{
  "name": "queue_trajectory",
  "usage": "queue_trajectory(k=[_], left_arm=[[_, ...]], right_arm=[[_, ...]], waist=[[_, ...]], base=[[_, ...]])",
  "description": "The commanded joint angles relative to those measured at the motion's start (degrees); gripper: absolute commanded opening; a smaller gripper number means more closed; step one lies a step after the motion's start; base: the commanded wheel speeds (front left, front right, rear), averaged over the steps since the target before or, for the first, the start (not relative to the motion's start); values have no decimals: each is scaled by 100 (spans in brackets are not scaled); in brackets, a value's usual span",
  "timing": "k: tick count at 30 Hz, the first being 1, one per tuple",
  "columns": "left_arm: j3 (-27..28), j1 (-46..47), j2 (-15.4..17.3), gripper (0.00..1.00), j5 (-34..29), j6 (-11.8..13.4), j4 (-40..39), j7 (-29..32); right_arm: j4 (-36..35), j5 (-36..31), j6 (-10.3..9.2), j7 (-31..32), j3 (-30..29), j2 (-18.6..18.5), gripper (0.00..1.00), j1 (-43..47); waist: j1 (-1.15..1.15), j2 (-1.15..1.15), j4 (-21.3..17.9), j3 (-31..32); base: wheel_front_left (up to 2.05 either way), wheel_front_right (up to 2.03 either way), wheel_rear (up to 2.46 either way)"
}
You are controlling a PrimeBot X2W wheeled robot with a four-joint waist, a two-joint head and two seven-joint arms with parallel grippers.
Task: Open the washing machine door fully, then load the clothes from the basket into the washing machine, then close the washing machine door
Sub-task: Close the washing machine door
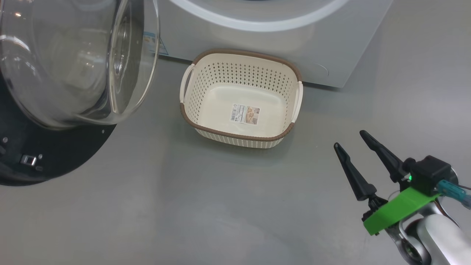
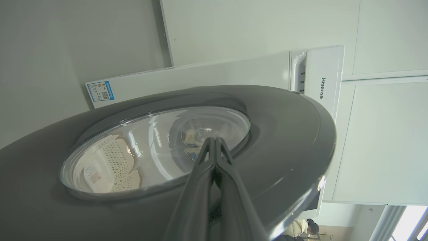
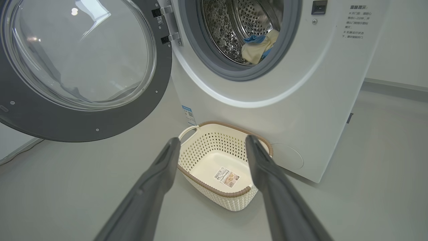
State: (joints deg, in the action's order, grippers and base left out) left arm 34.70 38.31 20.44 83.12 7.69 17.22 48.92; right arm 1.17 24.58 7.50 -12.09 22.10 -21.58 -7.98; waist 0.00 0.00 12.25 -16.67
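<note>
Door point(image 1: 55, 158) is hanging wide open at left, with left hand point(image 2: 214, 140) pointing closed at its outer face, likely to push it shut. Basket point(image 1: 241, 55) is sitting empty, as clothes point(image 3: 255, 48) are lying inside washer point(image 3: 301, 100). Right hand point(image 1: 349, 139) is hovering open, near right.

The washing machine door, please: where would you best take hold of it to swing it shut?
Probably the black rim at its free edge, opposite the hinge, from the outer face: most leverage there, and the bulging glass bowl offers no grip.
</note>
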Motion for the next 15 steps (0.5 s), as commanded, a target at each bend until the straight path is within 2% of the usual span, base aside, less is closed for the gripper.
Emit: queue_trajectory(k=[1,15], left_arm=[[38,-35,264,0,63,31,-260,116],[-161,-296,94,0,125,282,-740,480]], right_arm=[[-123,44,-1,-85,69,-47,100,-159],[208,130,-1,-251,109,208,100,-128]], waist=[[0,0,-42,33],[0,0,-328,415]], base=[[0,0,0],[0,0,0]])
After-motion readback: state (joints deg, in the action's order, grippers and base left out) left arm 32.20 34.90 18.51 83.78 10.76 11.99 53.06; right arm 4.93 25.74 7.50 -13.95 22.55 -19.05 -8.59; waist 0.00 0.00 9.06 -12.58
